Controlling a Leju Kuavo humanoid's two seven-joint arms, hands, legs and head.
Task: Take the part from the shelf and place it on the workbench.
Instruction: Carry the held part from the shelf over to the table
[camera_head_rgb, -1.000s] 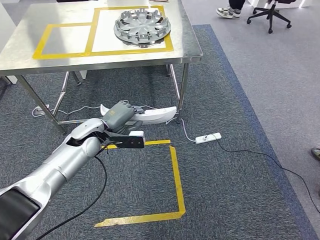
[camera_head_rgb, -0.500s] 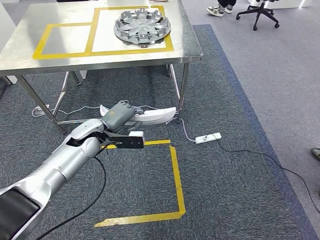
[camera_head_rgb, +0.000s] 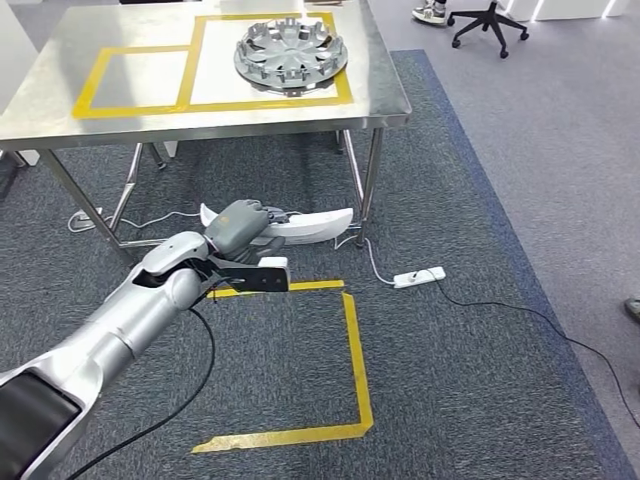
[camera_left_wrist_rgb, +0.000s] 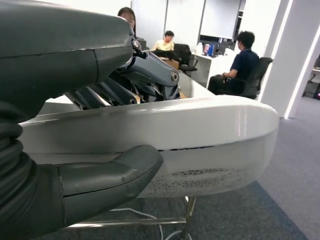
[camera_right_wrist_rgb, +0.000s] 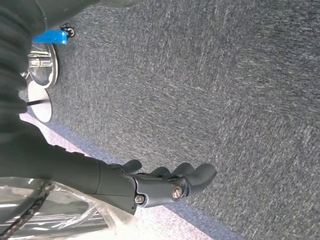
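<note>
Carrying stage, judged from the layout. Left hand (camera_head_rgb: 240, 228) clamped on the white part (camera_head_rgb: 317, 226): thumb (camera_left_wrist_rgb: 109, 175) under the curved shell, darker fingers (camera_left_wrist_rgb: 151, 67) over its top edge (a firm wrap in the left wrist view). Part held out low over the carpet, short of the workbench (camera_head_rgb: 45, 100), which lies toward 12 o'clock. Right hand (camera_right_wrist_rgb: 166, 182) hanging over carpet, holding nothing, fingers loosely curled rather than spread.

To do well: keep the grip steady, raise the part well above the bench edge before crossing it, then aim for the bare taped square (camera_head_rgb: 136, 78) at 11 o'clock, beside the silver hubcap (camera_head_rgb: 290, 52) (already filling the larger frame). Mind the cable and power strip (camera_head_rgb: 417, 276) at 3 o'clock when stepping.
</note>
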